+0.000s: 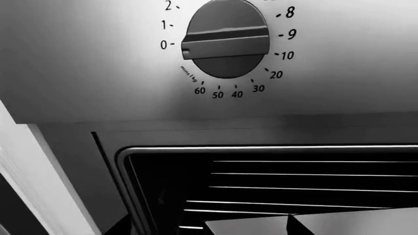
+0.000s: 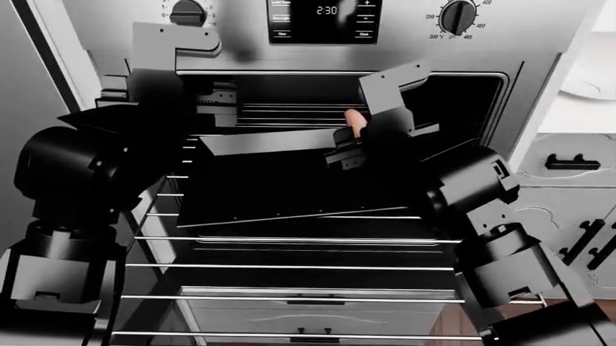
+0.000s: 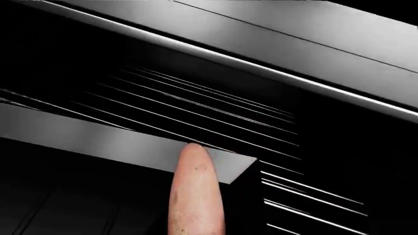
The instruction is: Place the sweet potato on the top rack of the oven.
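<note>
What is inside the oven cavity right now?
Inside the oven are chrome wire shelves, a black tray sheet and the sweet potato in the right gripper. The arms hide the cavity's sides.

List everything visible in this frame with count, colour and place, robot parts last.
oven: one, stainless steel, fills the head view, cavity open
clock display: one, dark panel, top centre of the oven front
knobs: two, black; one upper left, one upper right
top rack: one, chrome wire carrying a flat black tray, pulled forward
lower wire shelves: several, chrome, below the tray
sweet potato: one, pinkish orange, above the tray's far edge, in the right hand
white cabinets: right of the oven, black handles
left hand: black, by the cavity's upper left
right hand: black, holding the sweet potato
</note>
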You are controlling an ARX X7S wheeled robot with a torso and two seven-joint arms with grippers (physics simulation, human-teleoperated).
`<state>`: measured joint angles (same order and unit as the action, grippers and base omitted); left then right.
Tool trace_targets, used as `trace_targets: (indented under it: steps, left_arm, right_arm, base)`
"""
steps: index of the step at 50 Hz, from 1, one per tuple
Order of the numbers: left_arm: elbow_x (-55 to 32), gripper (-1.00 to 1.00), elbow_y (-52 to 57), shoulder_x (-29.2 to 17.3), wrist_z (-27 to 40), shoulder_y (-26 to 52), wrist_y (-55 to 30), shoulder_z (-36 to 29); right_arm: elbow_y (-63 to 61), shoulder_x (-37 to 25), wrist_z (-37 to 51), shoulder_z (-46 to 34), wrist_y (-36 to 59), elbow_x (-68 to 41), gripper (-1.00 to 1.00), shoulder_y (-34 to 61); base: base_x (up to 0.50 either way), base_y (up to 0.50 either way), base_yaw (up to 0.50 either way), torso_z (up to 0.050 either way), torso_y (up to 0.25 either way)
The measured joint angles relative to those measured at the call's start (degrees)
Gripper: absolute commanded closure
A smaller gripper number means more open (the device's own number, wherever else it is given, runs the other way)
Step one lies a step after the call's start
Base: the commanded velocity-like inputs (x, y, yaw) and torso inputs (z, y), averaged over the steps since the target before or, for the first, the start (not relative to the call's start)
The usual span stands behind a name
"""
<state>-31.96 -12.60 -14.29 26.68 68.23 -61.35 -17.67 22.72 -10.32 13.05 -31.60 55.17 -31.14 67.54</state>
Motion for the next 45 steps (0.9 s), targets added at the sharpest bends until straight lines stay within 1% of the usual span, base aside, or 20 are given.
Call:
trace_targets:
  steps: [45]
  left_arm:
    - [-0.9, -1.00, 0.4, -0.6, 0.6, -0.8, 0.3, -0.1]
  right_arm:
    - [-0.3, 1.6, -2.2, -3.8, -1.0, -1.1, 1.00, -0.8]
  base:
    - [0.00, 0.00, 0.00, 0.000, 0.000]
